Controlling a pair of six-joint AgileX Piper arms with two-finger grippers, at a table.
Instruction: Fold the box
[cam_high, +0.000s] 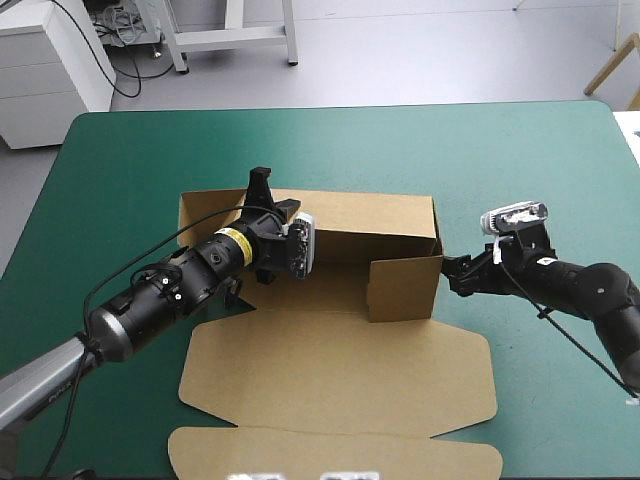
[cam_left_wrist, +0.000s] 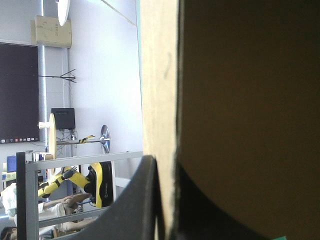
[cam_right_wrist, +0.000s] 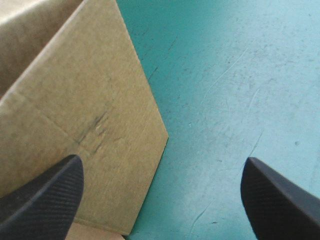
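While the box (cam_high: 340, 370) is only partly raised in the high view, its rear wall (cam_high: 370, 215) and one end wall stand up and its lid lies flat on the teal-green cover (cam_high: 130, 160), on the near side of both arms. Your left gripper (cam_high: 262, 182) sits on the rear wall's top edge. Your right gripper (cam_high: 452, 272) waits just outside the opposite end, with the short front flap (cam_high: 405, 288) right ahead of it.

In the left wrist view, the left gripper (cam_left_wrist: 165, 165) is pinched on the board. One black finger (cam_left_wrist: 135, 200) lies on the lit face and the other on the shadowed face, and the wall's edge (cam_left_wrist: 160, 75) runs straight ahead between them. Hold that wall upright and avoid twisting; I judge a sideways pull could buckle the crease.

In the right wrist view, the right gripper (cam_right_wrist: 161, 160) is spread wide and carries nothing. A brown panel (cam_right_wrist: 80, 100) of the box lies ahead of one finger (cam_right_wrist: 45, 195), and you cannot tell whether they touch. Only bare cover (cam_right_wrist: 240, 75) lies ahead of the other.

The step in hand looks like securing this end. Shift the right gripper sideways until the panel's free edge stands between its fingers, then advance squarely. Pushing with one finger alone would likely skew the box against your left hold.
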